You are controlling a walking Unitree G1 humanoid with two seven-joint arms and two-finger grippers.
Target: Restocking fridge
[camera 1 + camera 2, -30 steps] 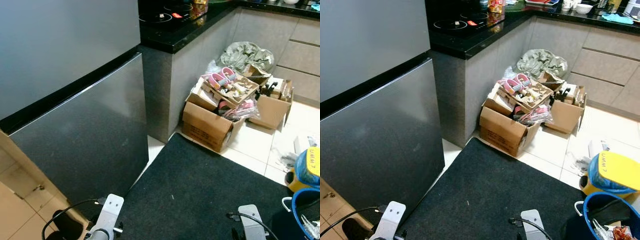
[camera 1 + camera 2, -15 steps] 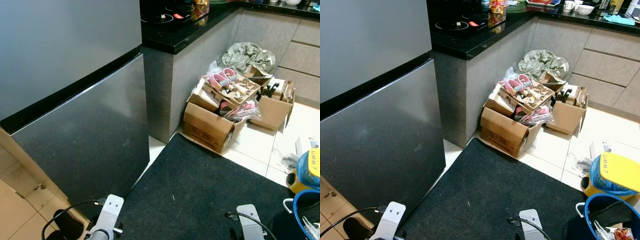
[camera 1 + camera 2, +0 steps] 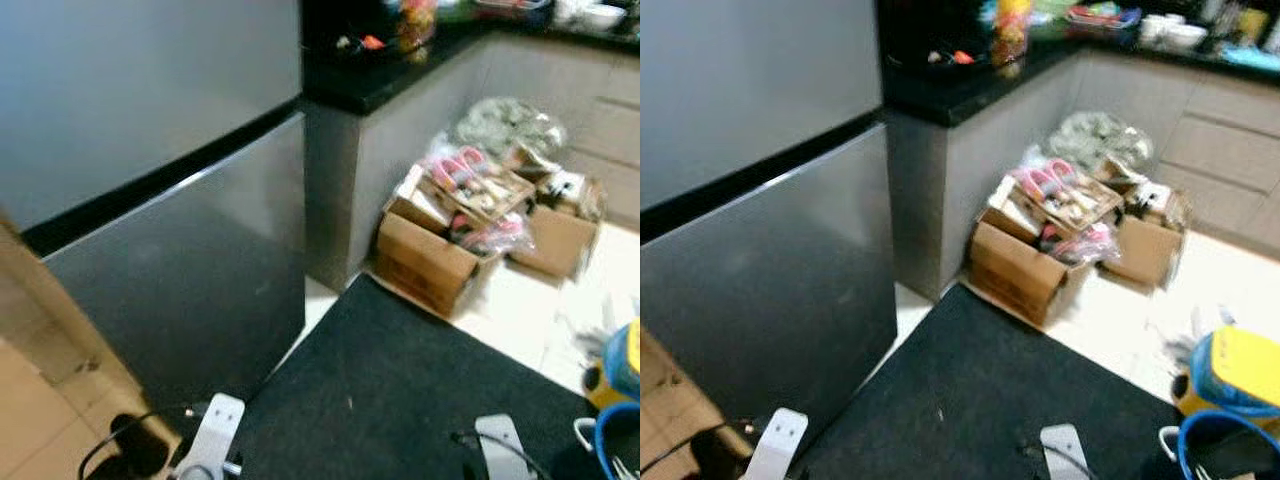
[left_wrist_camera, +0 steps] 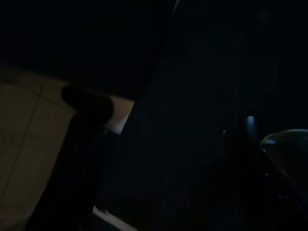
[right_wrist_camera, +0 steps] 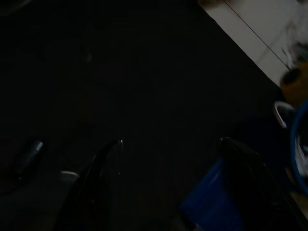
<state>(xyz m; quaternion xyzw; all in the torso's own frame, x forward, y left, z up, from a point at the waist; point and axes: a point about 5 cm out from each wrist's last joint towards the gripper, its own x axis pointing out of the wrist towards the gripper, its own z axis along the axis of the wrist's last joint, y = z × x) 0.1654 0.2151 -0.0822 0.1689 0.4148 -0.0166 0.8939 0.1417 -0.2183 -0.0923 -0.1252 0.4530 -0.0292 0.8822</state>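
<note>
The fridge [image 3: 150, 190] fills the upper left of the head views, a tall grey unit with both of its doors closed and a dark band running between the upper and lower door. To its right a black tabletop [image 3: 960, 85] carries a few blurred items at the top of the frame, too smeared to name. On the tiled floor at centre right, against the cabinet, sits a cluster of open cardboard boxes [image 3: 1025, 260] with pink shoes and odds and ends piled on top. A dark mat [image 3: 400, 400] covers the lower middle of the frame, and a blue bucket [image 3: 1220, 450] beside a yellow-topped container [image 3: 1240, 370] sits in the lower right corner. The head views are blurred, which suggests the robot is on the move.

Both arms hang low at the bottom edge. In the right wrist view the right claw [image 5: 173, 187] has its two fingers spread well apart over the mat, holding nothing. The left wrist view is very dark; of the left claw [image 4: 159, 159] I cannot tell whether it is open or closed, nor whether it holds anything.

The task looks to be at its very start: the fridge is not yet opened, no groceries are in hand, and fetching, opening and loading all remain.
</note>
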